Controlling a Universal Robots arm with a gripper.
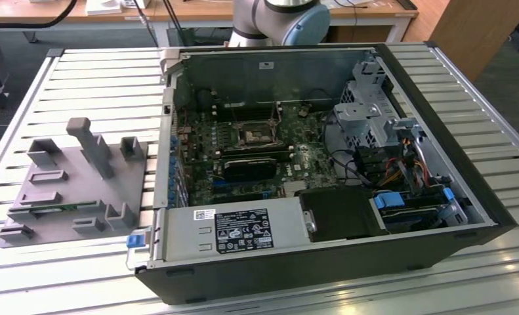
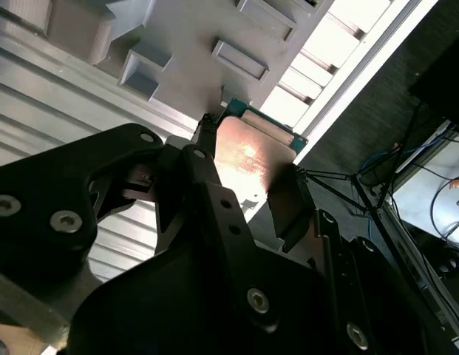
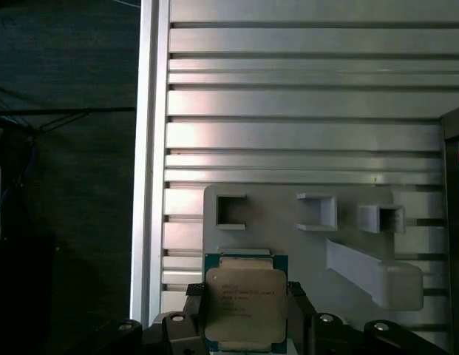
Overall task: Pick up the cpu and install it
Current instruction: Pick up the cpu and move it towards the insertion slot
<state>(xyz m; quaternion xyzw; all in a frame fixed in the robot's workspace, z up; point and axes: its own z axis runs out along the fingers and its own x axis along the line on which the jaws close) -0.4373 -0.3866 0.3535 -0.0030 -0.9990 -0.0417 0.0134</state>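
The cpu (image 3: 246,299), a flat square chip with a shiny metal top and a green edge, sits between the black fingers of my gripper (image 3: 246,314). In the second wrist view the cpu (image 2: 253,155) catches a bright glare, with a finger (image 2: 205,174) pressed on one side and the other finger (image 2: 290,211) on the opposite side. The gripper is shut on it, above the grey holder block (image 3: 303,222). In the exterior view the black-framed socket (image 1: 257,134) lies on the green motherboard inside the open computer case (image 1: 399,72).
The grey holder block (image 1: 75,190) with upright posts lies on the slatted metal table (image 1: 93,85) at the exterior view's left of the case. A power supply (image 1: 233,230) and cables crowd the case's near side. The arm's base (image 1: 281,20) stands behind the case.
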